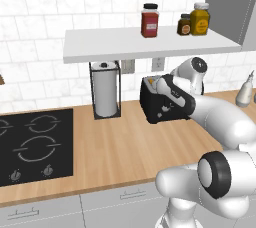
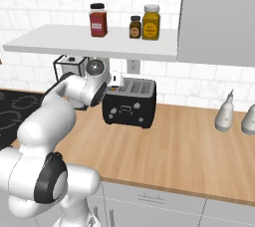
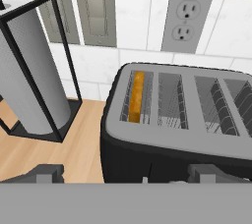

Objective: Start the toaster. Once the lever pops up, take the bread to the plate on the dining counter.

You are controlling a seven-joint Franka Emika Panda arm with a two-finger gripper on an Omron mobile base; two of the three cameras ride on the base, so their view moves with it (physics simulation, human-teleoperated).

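The black toaster (image 1: pixel 159 106) (image 2: pixel 130 103) stands on the wooden counter against the tiled wall. The bread (image 3: pixel 137 96) sits deep in the leftmost slot of its grey top (image 3: pixel 187 137), and only its tan-orange top edge shows. My gripper (image 3: pixel 128 174) (image 2: pixel 115 82) hovers open just above and in front of the toaster's left end, with its fingertips (image 3: pixel 47 173) spread wide and nothing between them. The plate and the dining counter are out of view.
A paper towel roll in a black wire holder (image 1: pixel 106 89) (image 3: pixel 29 78) stands just left of the toaster. A black hob (image 1: pixel 35 144) lies further left. Jars (image 1: pixel 150 20) stand on the white shelf overhead. Two bottles (image 2: pixel 224 111) are on the right. Wall sockets (image 3: pixel 186 19) are behind the toaster.
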